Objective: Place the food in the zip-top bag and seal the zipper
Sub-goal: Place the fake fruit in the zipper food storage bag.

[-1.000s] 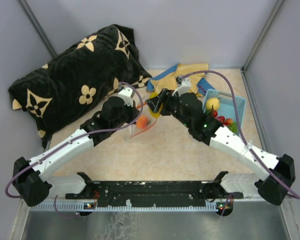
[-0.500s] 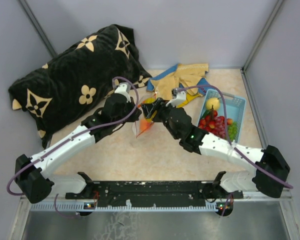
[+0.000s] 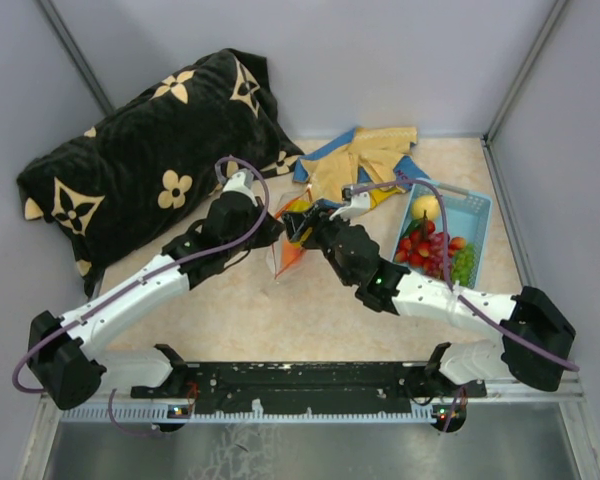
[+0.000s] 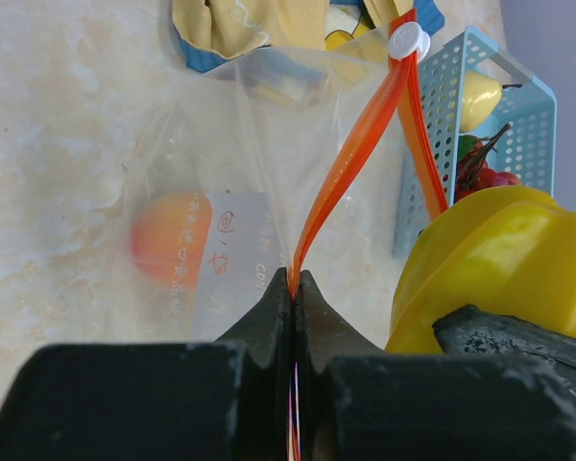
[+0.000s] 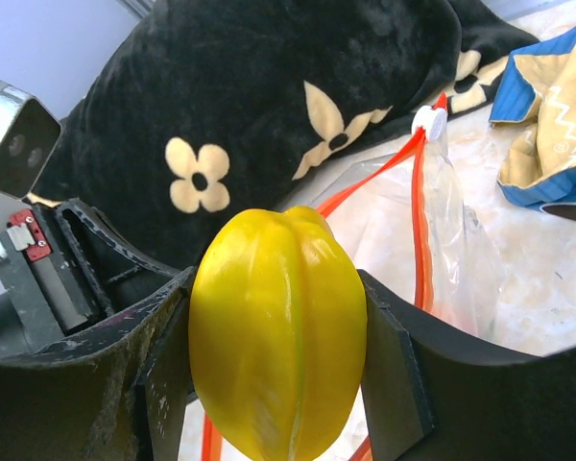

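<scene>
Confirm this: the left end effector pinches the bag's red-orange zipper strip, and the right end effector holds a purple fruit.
No: the fruit in the right end effector is yellow, not purple, as the right wrist view shows. The left end effector does pinch the red-orange zipper strip of the bag.

White arm links (image 3: 130, 295), black joints (image 3: 225, 225) and shoulder bases (image 3: 60, 360), thin looping purple cables (image 3: 242, 165)

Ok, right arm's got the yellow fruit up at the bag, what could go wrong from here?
1. The yellow fruit in the right gripper looks wide against the narrow mouth of the zip-top bag; it may catch the zipper and fall outside.
2. The left gripper pinches only one thin strip of the zipper; a push from the fruit might pull it free and let the bag sag shut.
</scene>
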